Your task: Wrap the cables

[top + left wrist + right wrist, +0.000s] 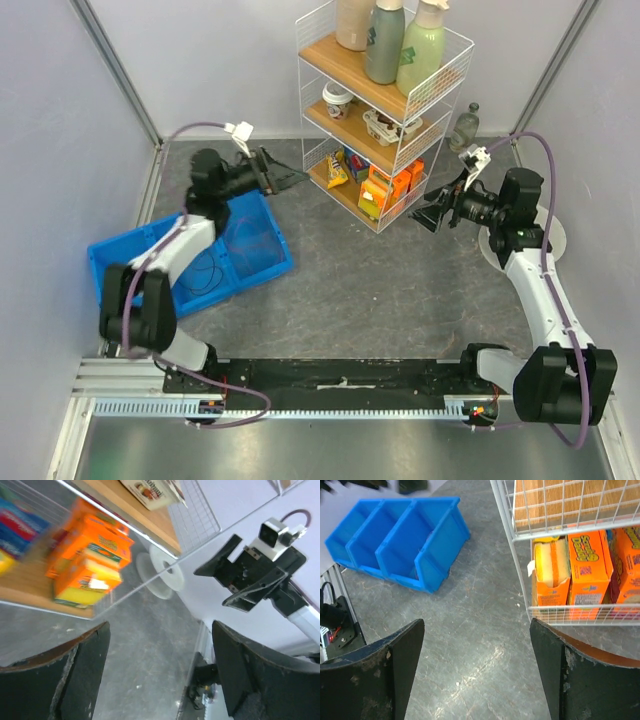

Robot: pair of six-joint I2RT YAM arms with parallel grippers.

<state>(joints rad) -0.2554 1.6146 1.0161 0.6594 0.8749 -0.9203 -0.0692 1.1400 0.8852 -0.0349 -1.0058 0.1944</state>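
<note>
On the left of the grey, stone-looking desk [380,290] sat one blue plastic bin [268,250], a long box shape. The right wrist view showed three open pockets in it. The cables [205,272] lay inside the bin as thin dark loops. The left arm hid part of them, so I could not count them. The left gripper [283,172] hung in the air past the far corner of the bin. Its two black fingers were spread wide with nothing between them. In the middle stood one white wire shelf [445,75] with three flat wood boards. Three smooth bottles [385,40] stood on top, and the picture edge cut off their tops. Three orange card boxes [590,555] showed at the bottom in the right wrist view, the last one cut off. The right gripper [428,215] hung just right of the shelf. It was spread wide too, and held nothing. One round white spool [167,580] lay flat at the far right, partly hidden behind the right arm.
</note>
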